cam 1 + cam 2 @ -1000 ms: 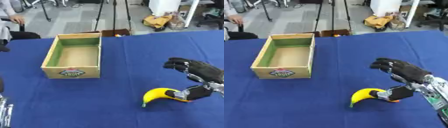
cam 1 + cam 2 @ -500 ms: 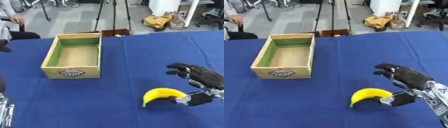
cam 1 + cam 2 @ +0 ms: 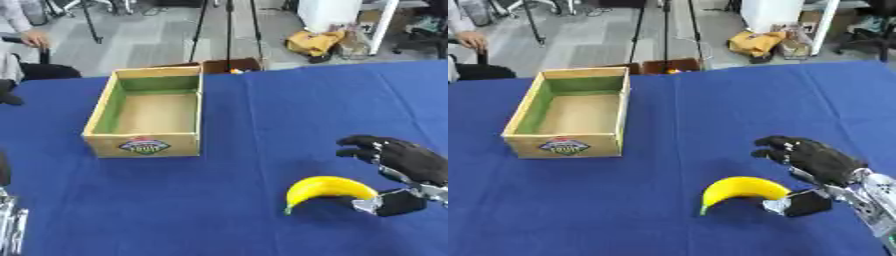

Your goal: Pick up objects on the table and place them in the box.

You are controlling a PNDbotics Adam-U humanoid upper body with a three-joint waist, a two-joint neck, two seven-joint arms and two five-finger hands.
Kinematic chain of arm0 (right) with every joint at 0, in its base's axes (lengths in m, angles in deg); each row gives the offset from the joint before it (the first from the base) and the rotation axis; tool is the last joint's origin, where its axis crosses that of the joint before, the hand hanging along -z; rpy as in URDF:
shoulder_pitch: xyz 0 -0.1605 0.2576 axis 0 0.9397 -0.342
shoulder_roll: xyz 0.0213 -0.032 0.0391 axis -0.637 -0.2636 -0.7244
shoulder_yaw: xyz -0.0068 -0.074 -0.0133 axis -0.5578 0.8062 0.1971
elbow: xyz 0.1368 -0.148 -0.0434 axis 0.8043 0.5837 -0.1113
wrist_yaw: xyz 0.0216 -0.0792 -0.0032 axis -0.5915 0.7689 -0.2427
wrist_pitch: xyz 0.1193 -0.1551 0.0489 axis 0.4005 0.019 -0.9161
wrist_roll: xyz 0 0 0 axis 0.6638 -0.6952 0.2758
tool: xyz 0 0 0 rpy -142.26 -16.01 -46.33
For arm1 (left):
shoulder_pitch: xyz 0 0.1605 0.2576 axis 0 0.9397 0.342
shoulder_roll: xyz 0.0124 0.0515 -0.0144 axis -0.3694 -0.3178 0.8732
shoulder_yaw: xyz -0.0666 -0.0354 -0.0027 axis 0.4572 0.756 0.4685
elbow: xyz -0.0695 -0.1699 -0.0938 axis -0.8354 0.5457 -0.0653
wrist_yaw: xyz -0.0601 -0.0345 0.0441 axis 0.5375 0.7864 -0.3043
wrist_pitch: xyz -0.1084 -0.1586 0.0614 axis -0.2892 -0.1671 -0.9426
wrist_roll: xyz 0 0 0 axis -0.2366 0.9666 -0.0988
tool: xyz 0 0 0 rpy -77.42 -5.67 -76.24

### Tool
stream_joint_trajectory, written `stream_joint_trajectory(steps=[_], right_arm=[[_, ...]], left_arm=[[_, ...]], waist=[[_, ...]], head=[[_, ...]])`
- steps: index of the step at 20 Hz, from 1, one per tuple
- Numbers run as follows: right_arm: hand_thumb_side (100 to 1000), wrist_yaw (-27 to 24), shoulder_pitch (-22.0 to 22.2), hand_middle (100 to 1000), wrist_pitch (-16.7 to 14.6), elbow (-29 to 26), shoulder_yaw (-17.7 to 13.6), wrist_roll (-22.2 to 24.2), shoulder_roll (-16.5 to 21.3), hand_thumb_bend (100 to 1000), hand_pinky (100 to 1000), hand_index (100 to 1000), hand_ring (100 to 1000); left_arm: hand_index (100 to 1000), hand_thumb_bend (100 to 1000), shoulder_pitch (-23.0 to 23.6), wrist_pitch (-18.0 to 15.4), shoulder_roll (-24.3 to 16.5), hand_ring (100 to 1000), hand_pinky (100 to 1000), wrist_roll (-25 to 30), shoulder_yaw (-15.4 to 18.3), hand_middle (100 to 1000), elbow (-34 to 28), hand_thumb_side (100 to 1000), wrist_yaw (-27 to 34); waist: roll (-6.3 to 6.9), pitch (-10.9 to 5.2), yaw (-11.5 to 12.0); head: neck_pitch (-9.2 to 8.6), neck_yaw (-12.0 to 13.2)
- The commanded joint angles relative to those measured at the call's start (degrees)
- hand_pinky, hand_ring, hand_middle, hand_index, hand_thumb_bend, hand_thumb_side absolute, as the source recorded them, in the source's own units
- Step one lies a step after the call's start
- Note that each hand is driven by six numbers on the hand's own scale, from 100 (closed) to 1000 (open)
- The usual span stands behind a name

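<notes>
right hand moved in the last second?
Yes. Judged against the box, the right hand has drawn back toward the table's near right, and now sits beside the banana's right end, not over it.

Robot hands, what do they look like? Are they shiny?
The right hand has black fingers like a glove, a blocky black thumb, and silver metal at the wrist. Of the left hand, only black finger parts and a silvery metal bit show at the left edge.
</notes>
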Motion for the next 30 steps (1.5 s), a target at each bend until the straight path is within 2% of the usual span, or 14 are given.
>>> stream_joint_trajectory(steps=[1,10,15,26,30], right_arm=[[859,0.9,-0.84,885,0.17,0.39,-0.22,-1.2,0.45,489,803,907,937],[805,1.08,-1.41,816,-0.06,2.42,0.41,-2.02,-0.91,535,792,908,918],[726,1.47,-1.68,755,-0.38,2.76,0.42,-2.07,-1.39,480,798,904,937],[715,0.84,-1.72,672,-0.14,2.96,0.42,-3.27,-1.84,436,769,890,926],[682,-0.22,-1.5,639,-0.14,3.29,0.64,-3.08,-1.99,462,762,892,929]], left_arm=[[813,100,-0.22,0.1,-0.47,554,431,0.12,-0.07,601,-1.16,897,0.13],[810,100,-0.3,0.37,-0.09,550,426,0.21,-0.22,599,-1.16,887,0.15],[810,100,-0.35,0.42,0.01,549,423,0.25,-0.28,598,-1.16,881,0.16],[809,100,-0.46,0.54,0.22,548,418,0.37,-0.32,598,-1.16,874,0.18],[808,100,-0.41,0.6,0.3,548,417,0.43,-0.31,598,-1.16,870,0.14]], waist=[[0.01,-0.49,0.07],[0.31,-0.14,0.37],[0.35,-0.03,0.45],[0.29,0.22,0.6],[0.31,0.24,0.64]], head=[[-0.39,-0.14],[-0.52,-0.41],[-0.64,-0.56],[-0.74,-0.57],[-0.67,-0.61]])
